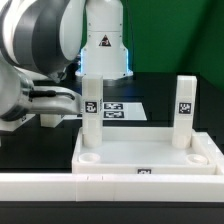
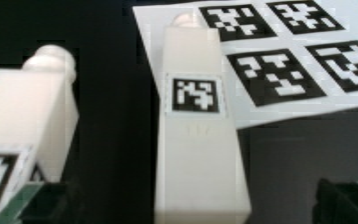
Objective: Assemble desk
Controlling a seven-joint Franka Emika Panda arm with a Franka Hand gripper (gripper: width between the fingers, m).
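Note:
The white desk top [image 1: 205,158] lies in front of me, rim up. Two white legs stand upright in its far sockets, one on the exterior view's left [image 1: 91,108] and one on the right [image 1: 185,104], each with a square tag. My gripper [image 1: 74,104] reaches in from the left, level with the left leg. In the wrist view a tagged leg [image 2: 197,130] runs between my fingertips [image 2: 44,206], with a dark gap on each side. The jaws are open and touch nothing. A second leg [image 2: 27,105] shows beside it.
The marker board [image 1: 122,108] lies on the black table behind the legs and also shows in the wrist view [image 2: 286,48]. A long white rail wall [image 1: 100,188] runs along the front of the desk top. The robot's base [image 1: 104,45] stands at the back.

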